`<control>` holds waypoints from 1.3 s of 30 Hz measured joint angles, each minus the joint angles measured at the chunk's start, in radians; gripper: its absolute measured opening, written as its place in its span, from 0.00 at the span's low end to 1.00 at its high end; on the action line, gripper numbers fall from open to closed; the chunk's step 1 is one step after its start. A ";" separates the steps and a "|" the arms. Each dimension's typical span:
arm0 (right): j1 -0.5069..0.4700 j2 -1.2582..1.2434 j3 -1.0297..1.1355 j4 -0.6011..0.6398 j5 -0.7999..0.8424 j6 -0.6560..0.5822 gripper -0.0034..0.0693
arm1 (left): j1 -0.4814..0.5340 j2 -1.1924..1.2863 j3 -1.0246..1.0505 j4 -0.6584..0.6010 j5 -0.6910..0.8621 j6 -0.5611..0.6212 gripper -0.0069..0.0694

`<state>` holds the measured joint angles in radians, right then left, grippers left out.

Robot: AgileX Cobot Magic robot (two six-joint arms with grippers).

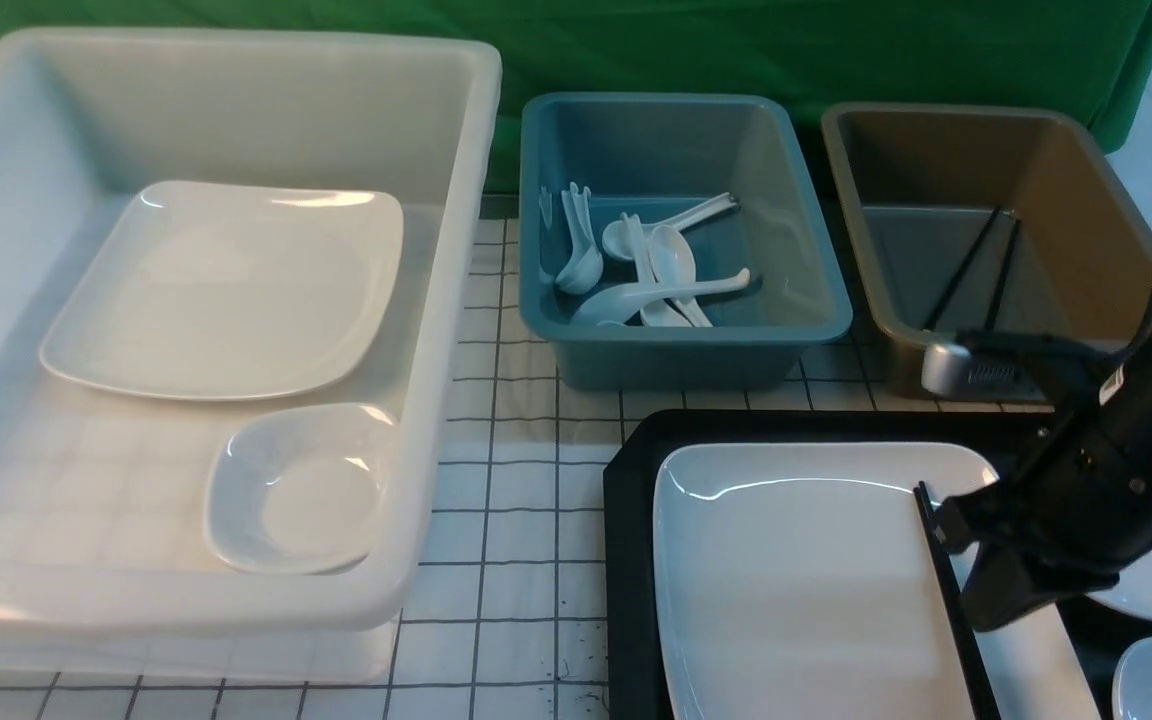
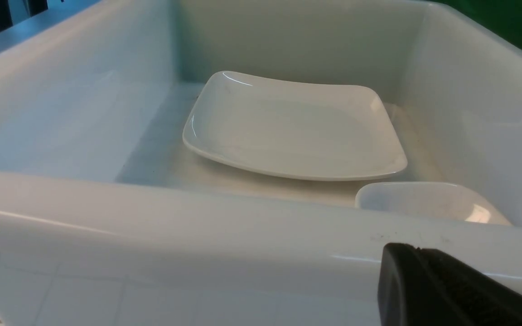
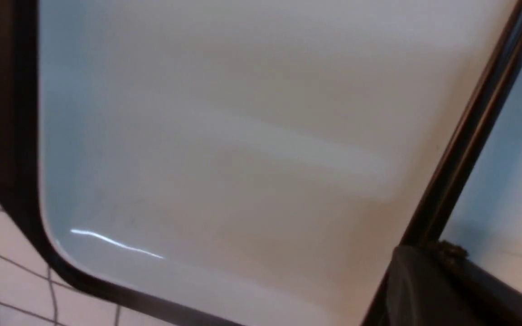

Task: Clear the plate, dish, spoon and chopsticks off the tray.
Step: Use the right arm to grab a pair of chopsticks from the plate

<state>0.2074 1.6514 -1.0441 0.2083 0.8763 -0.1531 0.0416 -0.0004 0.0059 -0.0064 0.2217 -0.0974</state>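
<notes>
- Found the chopsticks (image 1: 972, 665) lying across the right part of the plate (image 1: 796, 580), the plate itself seated on the tray (image 1: 626, 560) at near right.
- Traced their long axis from near to far, leaning a little leftward toward the far end and roughly parallel with the plate's right edge.
- Placed the right gripper (image 1: 966, 565) directly over the far half of the chopsticks, reaching down from the right.
- Could not tell jaws clamped on the chopsticks from jaws merely set astride them or still above them; saw only one finger in the right wrist view, with the chopsticks running straight toward its tip.
- Put the left gripper (image 2: 424, 280) well apart at near left, outside the near wall of the white bin (image 1: 456, 300), fingers together and nothing seen in them.
- Judged the right arm by far the nearer, hence the chopsticks its job.
- Judged the brown bin (image 1: 1066, 240), already holding other black sticks, the likely goal, just beyond the tray's far edge.
- Reckoned on drooping near ends under a grip so close to the far end; favoured a slow, level lift.
</notes>
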 joint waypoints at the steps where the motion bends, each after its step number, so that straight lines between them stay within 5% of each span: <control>1: 0.000 0.000 0.005 -0.003 -0.012 0.000 0.18 | 0.000 0.000 0.000 0.000 0.000 0.000 0.11; 7: 0.030 0.000 0.008 -0.007 -0.114 0.010 0.51 | 0.000 0.000 0.000 0.000 0.000 0.000 0.11; 11: 0.077 0.000 0.008 -0.012 -0.135 0.014 0.60 | 0.000 0.000 0.000 0.000 0.000 0.000 0.11; 20: 0.140 0.061 0.008 -0.303 -0.115 0.289 0.61 | 0.000 0.000 0.000 0.000 0.000 0.000 0.12; 35: 0.140 0.162 0.008 -0.312 -0.127 0.333 0.61 | 0.000 0.000 0.000 0.000 0.000 0.001 0.12; 39: 0.140 0.162 0.008 -0.309 -0.125 0.333 0.52 | 0.000 0.000 0.000 0.000 0.000 0.000 0.12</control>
<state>0.3473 1.8134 -1.0364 -0.1002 0.7509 0.1796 0.0416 -0.0004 0.0059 -0.0064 0.2217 -0.0975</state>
